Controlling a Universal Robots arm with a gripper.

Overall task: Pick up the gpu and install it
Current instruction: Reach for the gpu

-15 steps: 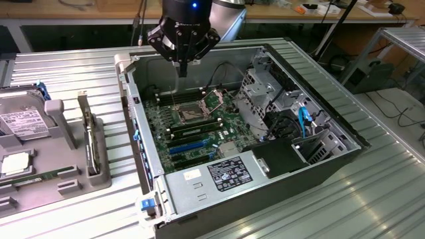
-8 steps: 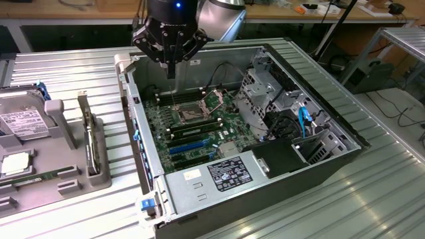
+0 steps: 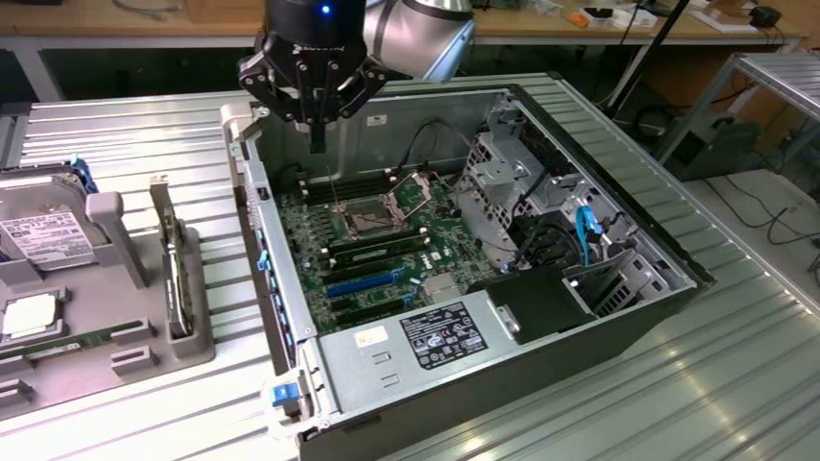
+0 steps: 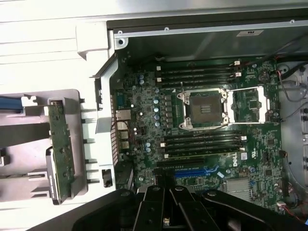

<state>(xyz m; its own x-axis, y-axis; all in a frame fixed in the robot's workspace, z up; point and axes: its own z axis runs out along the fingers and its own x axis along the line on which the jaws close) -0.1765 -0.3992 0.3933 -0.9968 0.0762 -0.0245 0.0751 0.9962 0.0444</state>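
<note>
I am hanging my gripper (image 4: 163, 211) over the green board (image 4: 144, 110) inside the open computer box (image 4: 192, 43). The gpu (image 4: 60, 144) is standing on its edge in a gray holder (image 4: 72, 97), outside the box, well away from my gripper.

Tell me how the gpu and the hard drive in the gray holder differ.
The gpu is a thin card; the hard drive is a thick silver box. The gpu stands on edge in a slot, while the hard drive shows its broad white-labelled face. Both sit in the gray holder, outside the computer case, on the exterior view's left.
</note>
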